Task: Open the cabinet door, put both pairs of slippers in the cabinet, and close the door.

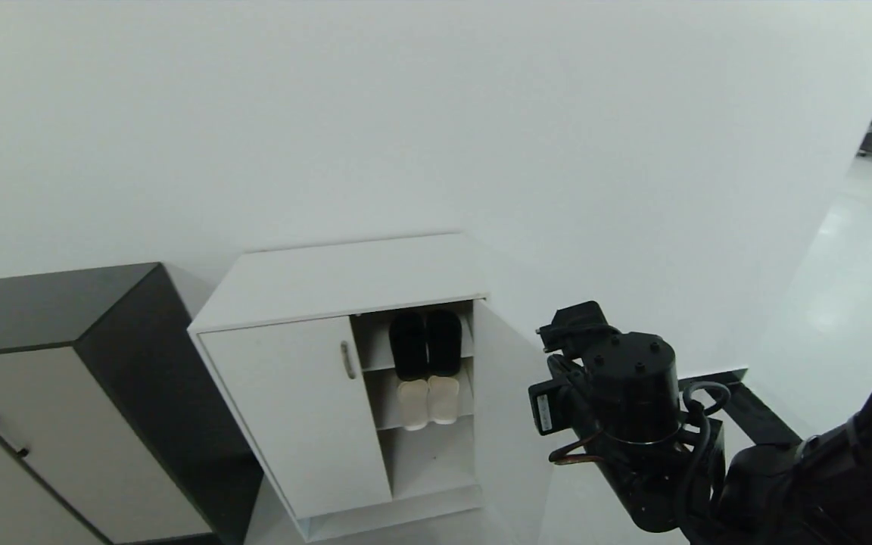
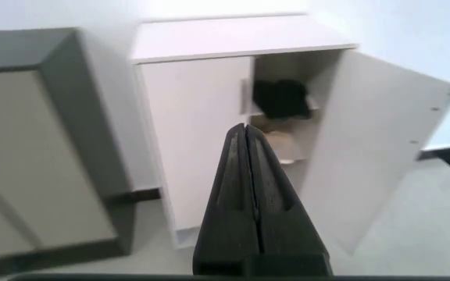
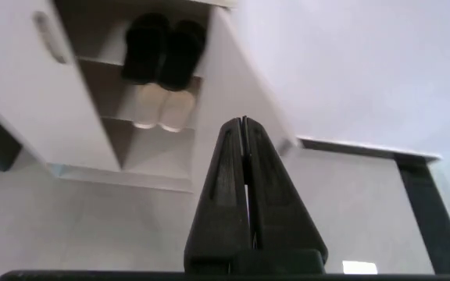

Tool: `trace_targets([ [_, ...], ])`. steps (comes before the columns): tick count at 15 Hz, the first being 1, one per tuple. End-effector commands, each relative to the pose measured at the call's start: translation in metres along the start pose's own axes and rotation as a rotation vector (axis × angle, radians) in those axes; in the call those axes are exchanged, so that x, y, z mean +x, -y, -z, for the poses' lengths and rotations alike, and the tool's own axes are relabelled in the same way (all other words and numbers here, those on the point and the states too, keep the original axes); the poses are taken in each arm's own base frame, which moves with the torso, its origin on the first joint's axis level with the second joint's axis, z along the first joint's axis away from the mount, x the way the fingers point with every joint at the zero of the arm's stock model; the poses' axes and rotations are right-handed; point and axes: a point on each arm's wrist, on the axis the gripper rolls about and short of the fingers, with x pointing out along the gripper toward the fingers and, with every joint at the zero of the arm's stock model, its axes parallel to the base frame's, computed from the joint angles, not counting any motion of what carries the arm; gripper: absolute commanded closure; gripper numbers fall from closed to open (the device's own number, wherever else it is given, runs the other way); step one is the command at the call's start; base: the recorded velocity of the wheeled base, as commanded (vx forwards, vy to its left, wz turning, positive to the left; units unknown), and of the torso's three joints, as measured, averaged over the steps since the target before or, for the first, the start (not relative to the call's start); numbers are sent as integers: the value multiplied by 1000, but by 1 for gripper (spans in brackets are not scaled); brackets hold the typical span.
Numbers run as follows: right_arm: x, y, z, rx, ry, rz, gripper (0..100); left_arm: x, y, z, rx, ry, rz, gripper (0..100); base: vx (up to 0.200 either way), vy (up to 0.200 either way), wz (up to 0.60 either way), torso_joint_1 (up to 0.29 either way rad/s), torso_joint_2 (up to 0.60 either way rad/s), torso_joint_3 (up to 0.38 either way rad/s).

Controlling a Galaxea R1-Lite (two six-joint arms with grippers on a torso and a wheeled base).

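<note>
The white cabinet (image 1: 345, 280) stands against the wall with its right door (image 1: 508, 409) swung open and its left door (image 1: 300, 416) closed. A black pair of slippers (image 1: 427, 343) sits on the top shelf. A white pair of slippers (image 1: 428, 401) rests on the shelf below. My right arm (image 1: 625, 393) hovers to the right of the open door. The right gripper (image 3: 244, 125) is shut and empty, pointing toward the door (image 3: 233, 86) and both pairs. My left gripper (image 2: 246, 129) is also shut and empty, facing the cabinet front from farther back.
A dark cabinet with pale doors (image 1: 65, 393) stands close on the white cabinet's left. A black baseboard strip (image 1: 746, 401) runs along the wall behind my right arm. Open floor (image 1: 845, 303) stretches to the right.
</note>
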Motion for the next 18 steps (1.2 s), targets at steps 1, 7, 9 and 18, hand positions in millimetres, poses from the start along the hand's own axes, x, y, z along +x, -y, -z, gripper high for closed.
trace_targets([
  [1, 10, 3, 4, -1, -10, 21, 100, 0, 0, 0, 0, -1, -2, 100, 0, 0, 0, 0, 0, 0],
  [7, 82, 33, -22, 161, -6, 2, 100, 0, 0, 0, 3, -1, -2, 100, 0, 0, 0, 0, 0, 0],
  [9, 93, 34, -34, 254, -41, -68, 100, 0, 0, 0, 3, -1, 0, 100, -100, 0, 0, 4, 4, 1],
  [18, 176, 31, -30, 293, -35, -11, 100, 0, 0, 0, 3, -1, 0, 100, -22, 0, 0, 1, 0, 0],
])
